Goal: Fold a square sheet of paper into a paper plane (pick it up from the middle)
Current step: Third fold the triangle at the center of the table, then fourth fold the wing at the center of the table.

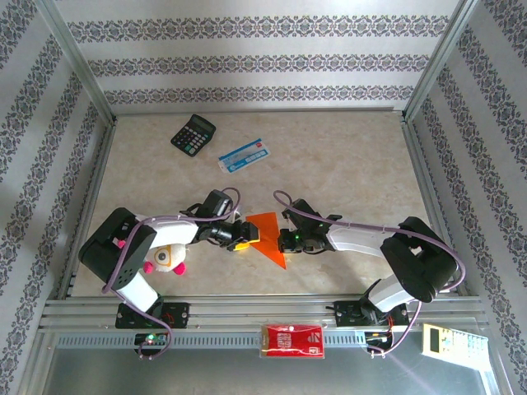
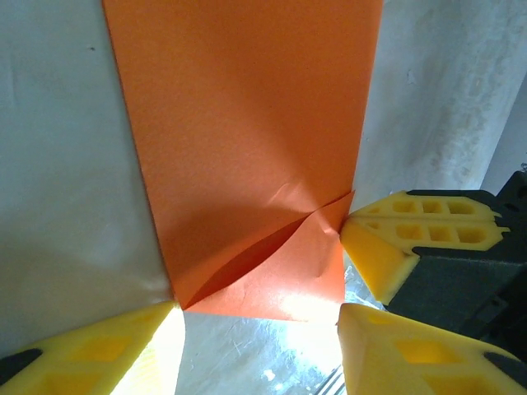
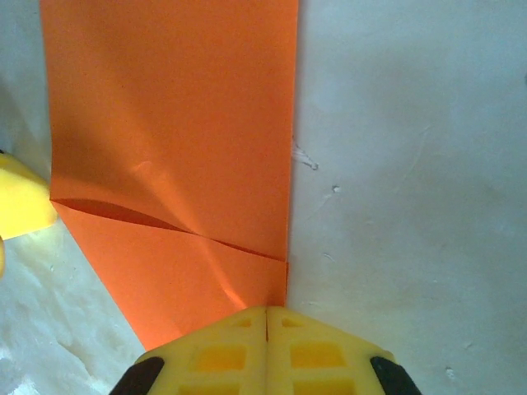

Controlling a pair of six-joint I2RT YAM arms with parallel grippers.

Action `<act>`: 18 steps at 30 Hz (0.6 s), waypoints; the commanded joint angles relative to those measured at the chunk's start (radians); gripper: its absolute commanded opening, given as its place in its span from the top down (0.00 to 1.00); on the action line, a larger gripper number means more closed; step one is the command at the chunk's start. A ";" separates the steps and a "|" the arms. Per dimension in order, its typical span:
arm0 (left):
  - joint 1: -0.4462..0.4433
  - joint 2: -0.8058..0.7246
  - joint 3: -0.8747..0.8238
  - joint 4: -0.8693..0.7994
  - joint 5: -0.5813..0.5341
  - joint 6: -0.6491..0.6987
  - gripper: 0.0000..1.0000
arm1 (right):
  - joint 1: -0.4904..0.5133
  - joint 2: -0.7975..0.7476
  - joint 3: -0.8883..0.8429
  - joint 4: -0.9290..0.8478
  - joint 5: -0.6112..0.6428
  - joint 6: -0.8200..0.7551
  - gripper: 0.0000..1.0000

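The orange sheet of paper [image 1: 268,234] lies flat on the table between both arms, partly folded, with a diagonal flap [image 2: 280,263] turned over at its near end and lifting slightly. My left gripper [image 2: 255,354] is open at the paper's left edge, one yellow finger on each side of the flap's end and nothing clamped. My right gripper [image 3: 266,317] is shut, its joined tips resting on the paper's near corner [image 3: 247,280]. In the top view the left gripper [image 1: 240,239] and right gripper [image 1: 288,240] flank the paper closely.
A black calculator [image 1: 193,134] and a blue-and-white packet [image 1: 245,155] lie at the back left. A small plush toy [image 1: 170,259] sits by the left arm. A red packet [image 1: 292,340] and a pale keypad device [image 1: 449,339] lie on the front rail.
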 commanded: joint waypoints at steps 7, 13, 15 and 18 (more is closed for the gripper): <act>-0.012 0.023 0.015 0.089 0.019 -0.029 0.48 | -0.006 0.016 -0.033 -0.018 0.015 0.022 0.99; -0.009 0.006 0.019 0.087 0.015 -0.024 0.48 | -0.007 0.011 -0.039 -0.019 0.018 0.022 0.99; -0.006 0.000 0.017 0.092 0.013 -0.025 0.49 | -0.006 0.011 -0.042 -0.019 0.020 0.022 0.99; -0.004 -0.012 0.009 0.109 0.012 -0.024 0.49 | -0.008 0.012 -0.046 -0.020 0.022 0.022 0.99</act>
